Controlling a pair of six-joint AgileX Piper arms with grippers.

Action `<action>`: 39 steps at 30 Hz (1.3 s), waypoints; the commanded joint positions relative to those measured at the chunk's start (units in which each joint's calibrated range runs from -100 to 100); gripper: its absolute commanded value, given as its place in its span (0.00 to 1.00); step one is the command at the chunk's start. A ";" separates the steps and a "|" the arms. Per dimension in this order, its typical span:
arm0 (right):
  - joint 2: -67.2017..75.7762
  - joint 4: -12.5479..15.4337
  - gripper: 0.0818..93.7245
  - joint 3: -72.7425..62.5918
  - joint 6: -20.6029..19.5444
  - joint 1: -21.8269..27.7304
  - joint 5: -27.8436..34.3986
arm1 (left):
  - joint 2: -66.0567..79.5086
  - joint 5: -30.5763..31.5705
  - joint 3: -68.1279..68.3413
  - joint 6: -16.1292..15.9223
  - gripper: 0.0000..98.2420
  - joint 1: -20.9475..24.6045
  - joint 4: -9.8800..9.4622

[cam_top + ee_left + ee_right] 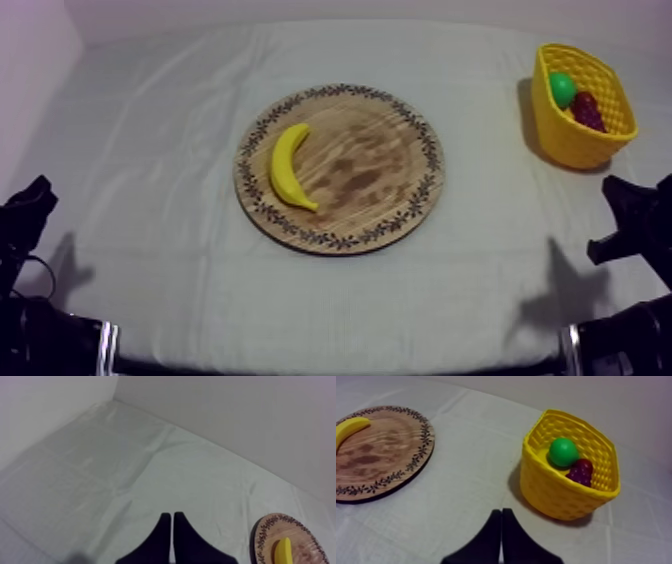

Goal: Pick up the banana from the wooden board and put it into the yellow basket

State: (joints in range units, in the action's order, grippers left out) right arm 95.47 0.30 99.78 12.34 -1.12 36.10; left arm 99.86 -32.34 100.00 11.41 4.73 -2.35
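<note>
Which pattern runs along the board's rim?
A dark leafy band on the rim, clearest in the top view.

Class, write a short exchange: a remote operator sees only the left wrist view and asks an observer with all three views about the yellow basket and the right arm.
Operator: Where is the yellow basket?
Observer: Toward the table's far right corner, right of the wooden board.
Operator: Anything in it?
Observer: A green round fruit and a dark red fruit.
Operator: And the right gripper?
Observer: Its fingers are together, holding nothing, over the cloth and apart from the basket.
</note>
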 commanded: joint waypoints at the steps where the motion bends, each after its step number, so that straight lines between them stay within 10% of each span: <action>1: -0.67 -1.32 0.00 -0.52 -1.01 -0.34 -0.64 | -0.04 0.00 0.00 -0.01 0.00 0.01 -0.02; 25: -47.22 3.27 0.00 -57.47 -6.29 -1.55 15.82 | -0.04 0.00 0.00 -0.01 0.00 0.01 -0.02; 39: -74.87 2.68 0.00 -92.57 -15.36 -11.58 38.01 | -0.04 0.00 0.00 -0.01 0.00 0.01 -0.02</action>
State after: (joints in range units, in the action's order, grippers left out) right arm 26.02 3.08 15.46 -1.37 -11.08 71.04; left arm 99.86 -32.34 100.00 11.41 4.73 -2.35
